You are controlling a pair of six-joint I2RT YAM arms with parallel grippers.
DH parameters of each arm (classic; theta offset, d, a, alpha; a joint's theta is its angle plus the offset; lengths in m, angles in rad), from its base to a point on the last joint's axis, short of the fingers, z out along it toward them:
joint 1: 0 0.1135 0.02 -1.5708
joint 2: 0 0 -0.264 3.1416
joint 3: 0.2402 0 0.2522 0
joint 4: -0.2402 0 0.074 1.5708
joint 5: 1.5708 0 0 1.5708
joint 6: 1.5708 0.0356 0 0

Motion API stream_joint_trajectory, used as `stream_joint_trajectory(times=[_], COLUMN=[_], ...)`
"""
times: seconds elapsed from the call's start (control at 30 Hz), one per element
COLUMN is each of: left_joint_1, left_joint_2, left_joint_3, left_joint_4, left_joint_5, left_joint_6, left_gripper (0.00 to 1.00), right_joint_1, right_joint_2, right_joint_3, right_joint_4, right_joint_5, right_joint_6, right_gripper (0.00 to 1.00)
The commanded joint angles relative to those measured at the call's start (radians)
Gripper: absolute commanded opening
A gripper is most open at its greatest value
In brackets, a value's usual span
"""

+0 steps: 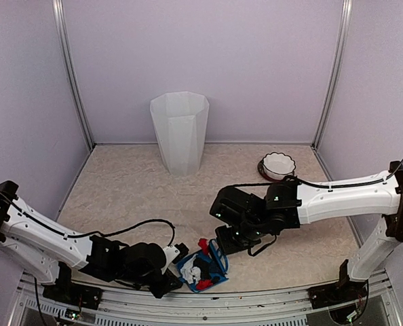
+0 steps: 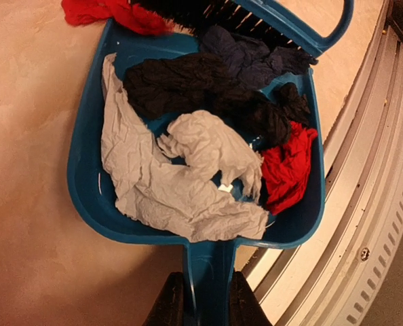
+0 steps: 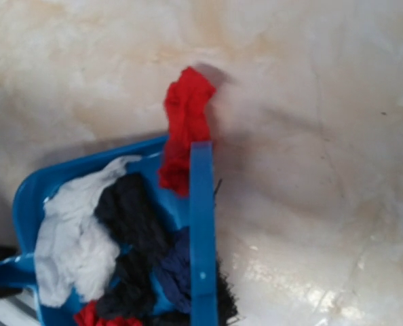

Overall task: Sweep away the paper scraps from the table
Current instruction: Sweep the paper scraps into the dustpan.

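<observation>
Beige marbled table [image 1: 120, 183] floors a booth with lavender walls [image 1: 201, 54]. A white bin [image 1: 180, 132] stands at upper centre and a scalloped bowl [image 1: 277, 165] at upper right, with open tabletop below them. Low in the frame, beside the metal front edge [image 1: 256, 299], the left gripper [image 2: 208, 299] pinches the handle of the blue dustpan [image 2: 86, 183], with paper scraps [image 2: 188, 170] heaped just ahead of its fingers [image 2: 171, 302]. The right gripper [image 1: 237, 239] is closed on the brush [image 3: 201, 231]. One red scrap [image 3: 184, 115] lies at the pan's mouth.

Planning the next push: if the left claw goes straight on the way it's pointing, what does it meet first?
The left claw is shut on the dustpan handle, so the pan moves along; ahead, its mouth likely meets the brush first.
</observation>
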Motion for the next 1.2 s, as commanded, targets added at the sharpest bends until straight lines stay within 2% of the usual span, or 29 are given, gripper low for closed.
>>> stream_joint_trajectory(times=[0.0, 0.2, 0.43, 0.6, 0.77, 1.0, 1.17], left_joint_1=[0.037, 0.067, 0.081, 0.093, 0.117, 0.137, 0.151], left_joint_2=[0.028, 0.033, 0.029, 0.011, -0.011, 0.005, 0.032], left_joint_3=[-0.039, -0.072, -0.102, -0.121, -0.135, -0.113, -0.095], left_joint_4=[0.036, 0.122, 0.153, 0.142, 0.149, 0.125, 0.122], left_joint_5=[-0.011, -0.014, -0.033, -0.057, -0.066, -0.06, -0.058], left_joint_6=[-0.021, -0.018, -0.03, -0.049, -0.057, -0.052, -0.049], left_gripper=[0.0, 0.0, 0.0, 0.0, 0.0, 0.0, 0.0], right_joint_1=[0.022, 0.027, 0.027, 0.022, -0.005, -0.034, -0.039], right_joint_2=[0.001, 0.001, 0.01, 0.035, 0.058, 0.133, 0.204], right_joint_3=[0.027, 0.063, 0.153, 0.198, 0.178, 0.178, 0.191], right_joint_4=[0.042, -0.019, -0.21, -0.275, -0.197, -0.003, 0.049], right_joint_5=[-0.041, 0.023, 0.22, 0.352, 0.397, 0.383, 0.33], right_joint_6=[-0.062, -0.068, -0.079, -0.137, -0.276, -0.632, -0.735], right_gripper=[0.0, 0.0, 0.0, 0.0, 0.0, 0.0, 0.0])
